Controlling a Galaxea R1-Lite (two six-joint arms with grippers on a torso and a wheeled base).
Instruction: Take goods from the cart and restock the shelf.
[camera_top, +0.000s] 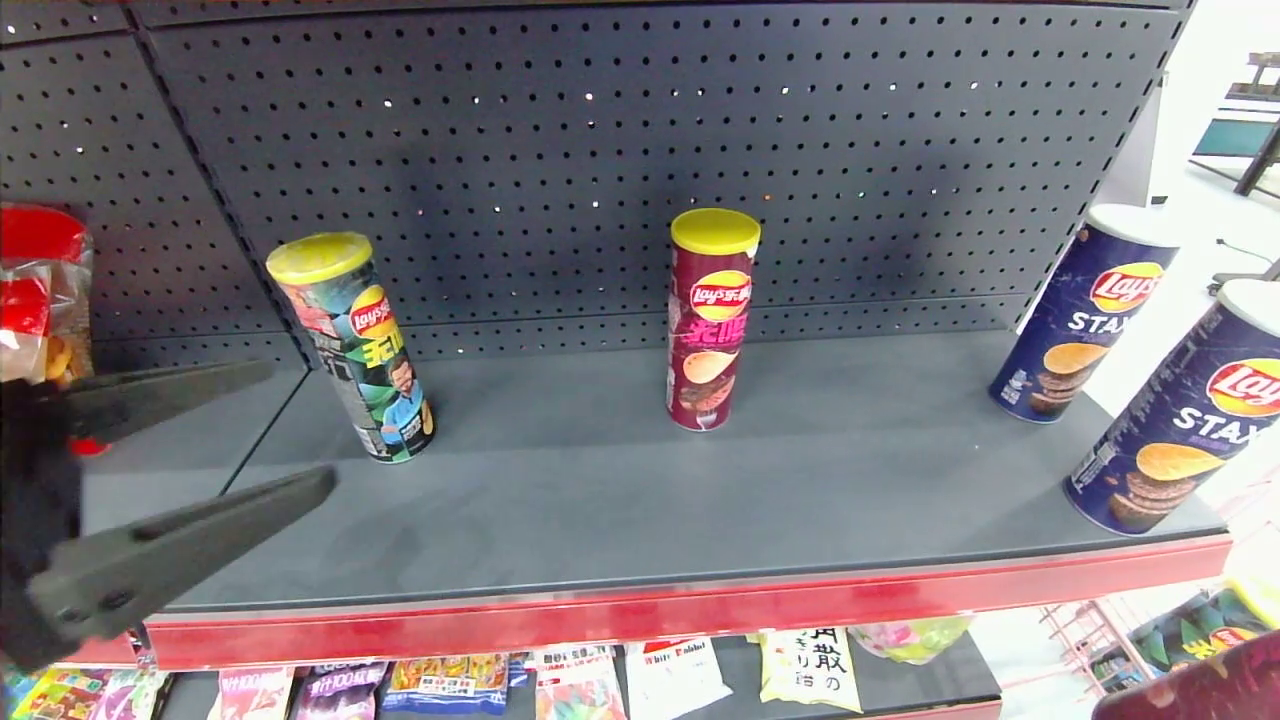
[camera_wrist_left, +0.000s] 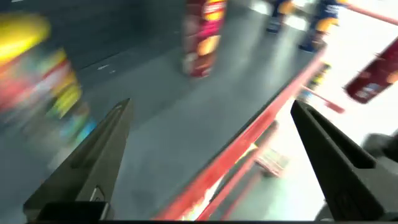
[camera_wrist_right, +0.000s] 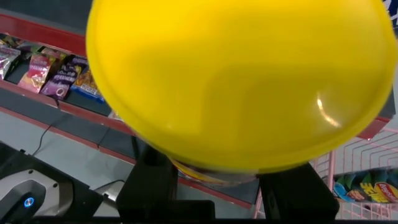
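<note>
My left gripper (camera_top: 300, 425) (camera_wrist_left: 211, 104) is open over the left end of the grey shelf board (camera_top: 700, 500), just in front of a green crisp can with a yellow lid (camera_top: 355, 350) (camera_wrist_left: 37, 74). A maroon crisp can (camera_top: 712, 325) (camera_wrist_left: 202, 37) stands upright mid-shelf. Two blue cans (camera_top: 1080, 320) (camera_top: 1170, 420) stand at the right end. My right gripper (camera_wrist_right: 214, 186) is shut on a can whose yellow lid (camera_wrist_right: 242, 81) faces the wrist camera. Its maroon body (camera_top: 1200, 685) shows low at the right, below the shelf's front edge.
The shelf has a red front lip (camera_top: 700, 605) and a pegboard back (camera_top: 640, 150). Snack bags (camera_top: 560, 685) fill the lower shelf. A red-topped bag (camera_top: 35, 290) sits on the neighbouring bay at the left. A pink wire cart (camera_top: 1090, 630) (camera_wrist_right: 360, 162) stands at the right.
</note>
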